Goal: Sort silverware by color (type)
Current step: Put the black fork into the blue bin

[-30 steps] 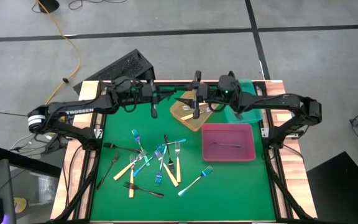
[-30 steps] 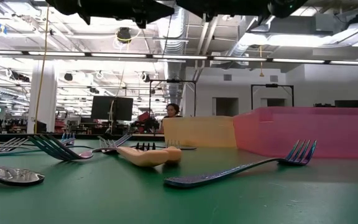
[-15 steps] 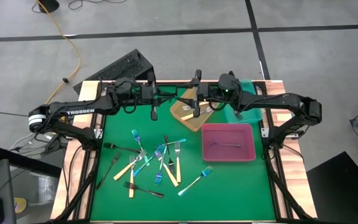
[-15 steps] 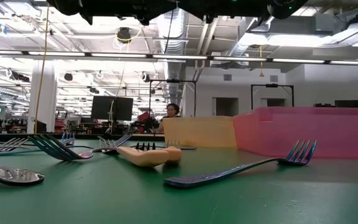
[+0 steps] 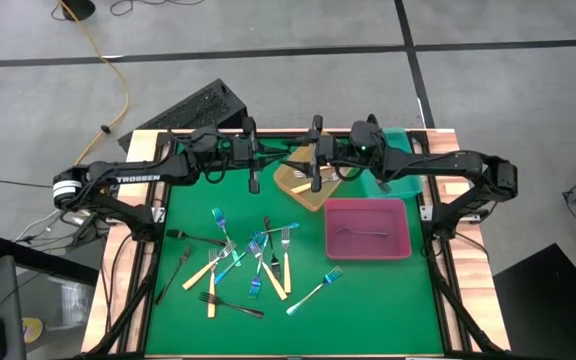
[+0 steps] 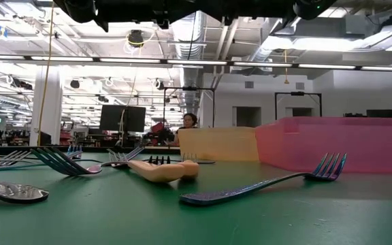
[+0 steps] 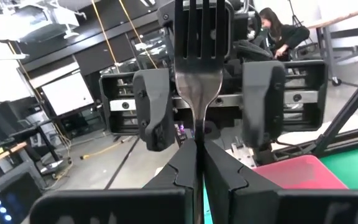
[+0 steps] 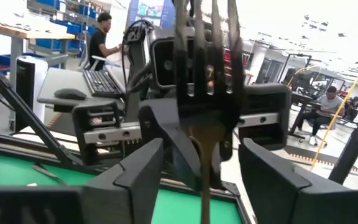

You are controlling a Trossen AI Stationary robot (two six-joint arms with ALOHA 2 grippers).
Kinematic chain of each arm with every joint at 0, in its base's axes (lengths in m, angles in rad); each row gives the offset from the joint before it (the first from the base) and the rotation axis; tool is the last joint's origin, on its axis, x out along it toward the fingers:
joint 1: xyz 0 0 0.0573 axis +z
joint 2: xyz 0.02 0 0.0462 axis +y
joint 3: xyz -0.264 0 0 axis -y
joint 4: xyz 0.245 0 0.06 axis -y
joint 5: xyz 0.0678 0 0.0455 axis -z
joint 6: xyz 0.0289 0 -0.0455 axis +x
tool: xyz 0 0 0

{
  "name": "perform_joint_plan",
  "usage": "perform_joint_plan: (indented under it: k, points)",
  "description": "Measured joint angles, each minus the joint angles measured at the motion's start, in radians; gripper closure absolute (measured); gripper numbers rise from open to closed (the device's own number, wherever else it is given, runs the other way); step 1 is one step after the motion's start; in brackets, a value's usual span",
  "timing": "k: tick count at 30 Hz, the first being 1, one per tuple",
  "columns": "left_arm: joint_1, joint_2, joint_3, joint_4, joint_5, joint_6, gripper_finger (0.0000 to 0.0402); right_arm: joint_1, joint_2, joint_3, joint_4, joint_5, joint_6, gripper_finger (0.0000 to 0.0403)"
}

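Item under handling: one fork (image 7: 197, 56) with silver tines, upright, tines uppermost, high in the centre of the left wrist frame; its handle colour cannot be determined. The narrow neck is pinched between the two fingers of the left gripper (image 7: 196, 155), which is clamped on it. Directly behind the fork, facing it, stands the right gripper (image 7: 207, 106), its two fingers spread wide, one on each side of the fork and clear of it. The right wrist view confirms this: the fork (image 8: 205, 68) rises at centre frame between the parted fingers of the right gripper (image 8: 201, 149). In the high view, both grippers meet in the upper centre, left gripper (image 5: 253, 178) beside right gripper (image 5: 315, 165), which is above the orange tray (image 5: 303, 190). The loose forks (image 5: 243, 260) lie scattered on the green mat (image 5: 368, 300), lower left of centre. The pink tray (image 5: 368, 250), right of centre, holds one dark fork (image 5: 360, 234); the teal tray (image 5: 398, 150) sits above it.
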Motion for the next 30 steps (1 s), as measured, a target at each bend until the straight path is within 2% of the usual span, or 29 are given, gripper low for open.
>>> perform_joint_plan:
  k: [14, 20, 30]
  points:
    - [0.001, 0.000, 0.000, -0.028, -0.002, -0.003, 0.0401, 0.000, 0.000, 0.000, -0.011, 0.002, -0.049, 0.0366]
    - [0.000, -0.001, 0.000, -0.040, -0.009, -0.010, 0.0392, 0.000, 0.000, 0.000, -0.032, 0.019, -0.047, 0.0366]
    - [-0.001, -0.003, 0.002, -0.102, -0.041, -0.025, 0.0304, 0.004, 0.001, 0.000, -0.044, 0.034, -0.044, 0.0366]
